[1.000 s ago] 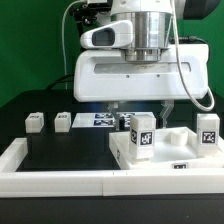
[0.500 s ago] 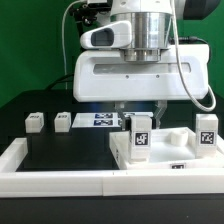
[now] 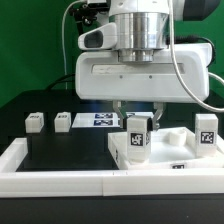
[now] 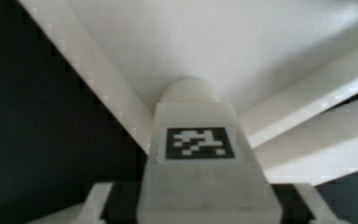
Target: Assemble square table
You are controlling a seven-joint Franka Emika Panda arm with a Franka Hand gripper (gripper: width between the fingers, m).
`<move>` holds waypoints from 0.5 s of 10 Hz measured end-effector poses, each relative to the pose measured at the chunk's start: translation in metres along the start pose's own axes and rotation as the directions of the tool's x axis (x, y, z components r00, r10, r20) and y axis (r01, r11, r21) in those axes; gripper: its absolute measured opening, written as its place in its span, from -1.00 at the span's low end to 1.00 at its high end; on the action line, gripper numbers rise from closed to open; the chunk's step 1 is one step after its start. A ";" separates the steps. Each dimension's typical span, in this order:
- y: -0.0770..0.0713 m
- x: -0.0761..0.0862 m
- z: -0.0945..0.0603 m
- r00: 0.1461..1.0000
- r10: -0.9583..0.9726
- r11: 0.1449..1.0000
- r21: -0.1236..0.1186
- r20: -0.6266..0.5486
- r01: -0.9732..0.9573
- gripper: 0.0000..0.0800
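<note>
Black bench below; the gripper (image 3: 138, 116) is clamped on a leg (image 3: 138, 136), upright over the slab (image 3: 165, 155); contact unclear. Looks like leg-fitting; next, turn it to screw it into the corner hole.

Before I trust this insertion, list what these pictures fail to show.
Exterior view: the held leg hides its own underside, so contact with the tabletop is unclear; it also covers part of the marker board.
Wrist view: the held leg fills the middle of the frame, hiding part of the slab.
</note>
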State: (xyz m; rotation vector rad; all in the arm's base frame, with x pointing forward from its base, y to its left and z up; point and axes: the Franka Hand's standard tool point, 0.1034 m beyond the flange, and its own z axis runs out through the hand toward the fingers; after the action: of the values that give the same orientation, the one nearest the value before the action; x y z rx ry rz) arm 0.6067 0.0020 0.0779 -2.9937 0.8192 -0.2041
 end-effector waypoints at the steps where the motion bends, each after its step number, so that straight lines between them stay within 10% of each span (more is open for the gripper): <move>1: 0.001 0.000 0.000 0.997 0.083 0.997 0.006 0.003 -0.083 -0.27; 5: -0.004 -0.003 0.001 0.862 0.506 0.862 0.001 0.010 -0.506 -0.27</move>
State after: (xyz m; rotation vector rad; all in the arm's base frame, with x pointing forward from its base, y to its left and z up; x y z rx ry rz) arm 0.6064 0.0070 0.0771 -2.6419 1.5563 -0.1705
